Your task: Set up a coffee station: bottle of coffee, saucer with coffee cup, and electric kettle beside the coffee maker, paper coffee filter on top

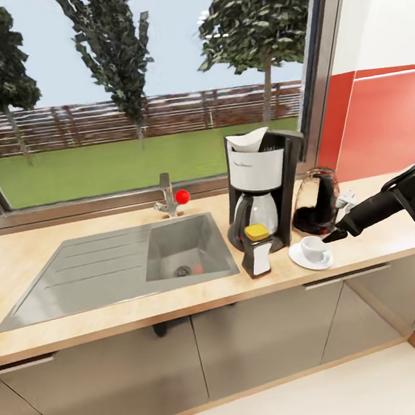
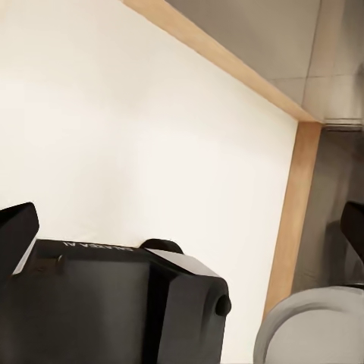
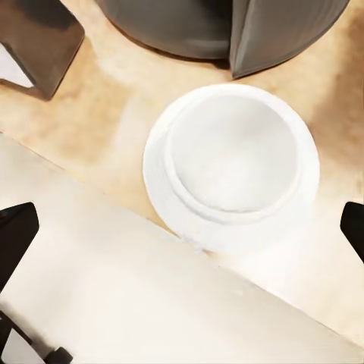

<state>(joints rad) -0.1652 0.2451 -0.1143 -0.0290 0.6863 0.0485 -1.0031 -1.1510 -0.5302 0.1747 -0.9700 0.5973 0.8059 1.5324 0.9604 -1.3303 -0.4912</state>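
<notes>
Right end effector [image 1: 336, 236] hovers just beside the cup [image 1: 313, 248], which sits on the saucer [image 1: 300, 261] directly below and ahead of it; its 2 fingers [image 3: 17, 239] stand wide apart, holding nothing. Just beyond the end effector stands the kettle [image 1: 316, 204], and farther out past the cup are the coffee maker [image 1: 262, 188], with a paper filter [image 1: 247, 139] on top, and the coffee bottle [image 1: 258, 248] in front of it, all on the wooden surface [image 1: 379, 232]. Left end effector [image 2: 182, 227] points at the pale floor [image 2: 152, 129] near the cabinet base, with 1 fingertip at each edge of its wrist view, so it too is spread and empty. By the look of it, all 5 items are in place and the station is close to complete. The risk now lies in the retreat: the right arm is just above and beside the cup, and a sideways or downward drift could clip the cup off its saucer or nudge the kettle away from the coffee maker. Lifting straight up and back would likely avoid both.
</notes>
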